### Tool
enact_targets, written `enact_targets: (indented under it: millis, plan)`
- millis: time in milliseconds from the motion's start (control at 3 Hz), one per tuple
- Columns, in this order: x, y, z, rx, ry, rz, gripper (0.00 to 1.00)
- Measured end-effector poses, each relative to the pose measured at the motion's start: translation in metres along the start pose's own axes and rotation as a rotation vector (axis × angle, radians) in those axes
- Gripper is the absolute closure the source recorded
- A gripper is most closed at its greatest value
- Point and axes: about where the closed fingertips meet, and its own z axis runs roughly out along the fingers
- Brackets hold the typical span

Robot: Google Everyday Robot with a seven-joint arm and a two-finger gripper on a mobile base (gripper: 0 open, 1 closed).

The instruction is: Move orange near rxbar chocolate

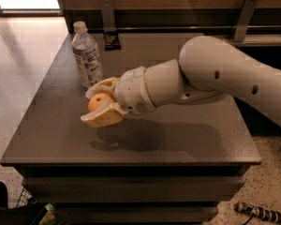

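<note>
Camera view: gripper (97, 106) left of centre, pinching the orange (99, 101), which we judge clear of the table (47, 125) from the shadow below. We count the pick as done. Rxbar chocolate (112, 42) lies upper left at the back edge, behind the water bottle (86, 55). Left: carry, place beside it.

Dim indoor scene, warm light from above | daylight glare top-L washes floor (23, 46) | hand (90, 108), clasping orange (97, 102) over worktop (187, 146) front-L, casts soft dark shadow beneath itself & arm (225, 74) | faint sheen on bottle (86, 55).
</note>
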Motion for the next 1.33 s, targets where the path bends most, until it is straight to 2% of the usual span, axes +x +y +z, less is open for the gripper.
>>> enact_targets:
  millis: [333, 667, 1000, 1333]
  plan:
    - [-0.019, -0.054, -0.057, 0.059, 0.039, -0.006, 1.0]
    - [-0.029, -0.106, -0.099, 0.11, 0.045, -0.004, 1.0]
    - [-0.011, -0.179, -0.124, 0.126, 0.009, 0.03, 1.0]
    - [0.022, -0.233, -0.116, 0.115, -0.022, 0.103, 1.0]
